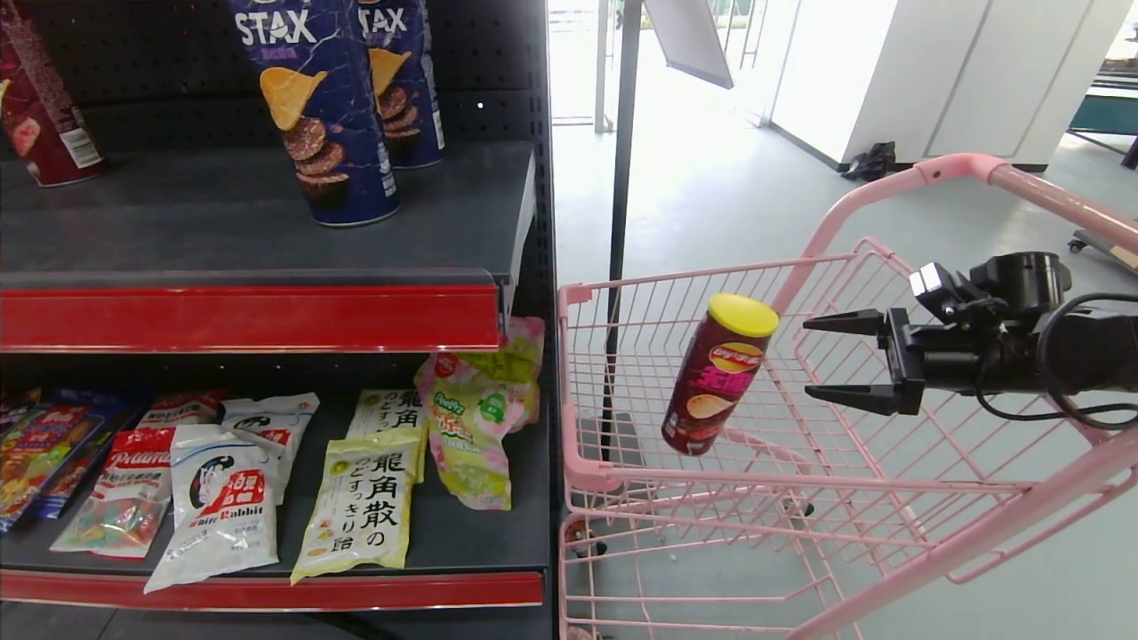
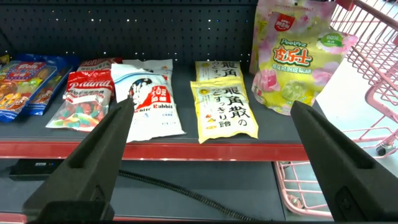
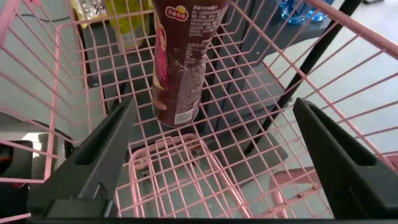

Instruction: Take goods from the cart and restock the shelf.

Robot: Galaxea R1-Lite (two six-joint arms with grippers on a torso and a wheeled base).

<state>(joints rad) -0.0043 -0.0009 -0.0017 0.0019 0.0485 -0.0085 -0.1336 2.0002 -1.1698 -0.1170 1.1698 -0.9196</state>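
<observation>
Judging by how things lie, the restocking of this item has hardly begun: the right hand [image 1: 805, 356] hangs over the cart [image 1: 889, 191] with its two black tapered fingers spread apart and nothing between them, the tips just short of the can [image 1: 720, 373] and not touching it. The left hand [image 2: 212, 104] sits low before the lower shelf [image 2: 186, 150], its fingers likewise wide apart and empty. The can is a tall rigid tube, maroon with a glossy printed wrap and a flat yellow lid; it stands tilted inside the cart's basket, lid end nearer the right hand than its base, and I cannot tell whether it leans on the wire wall. The cart is pink coated wire in an open grid, with a thicker rounded tube for rim and handle, and the can is the one item I make out in it. What is left, I judge, is to close on the can, lift it over the rim and stand it on a shelf. Beyond, the lower shelf is flat dark metal with a red front strip, carrying soft crinkly bags [image 1: 360, 498] lying face up and a pink-green pouch [image 1: 471, 427] propped at the cart end. Farthest, the upper shelf [image 1: 178, 222] holds two upright blue cans [image 1: 333, 116] and a red can [image 1: 40, 107] at the far left, before a dark pegboard [image 1: 133, 53], with room, I judge, for another
</observation>
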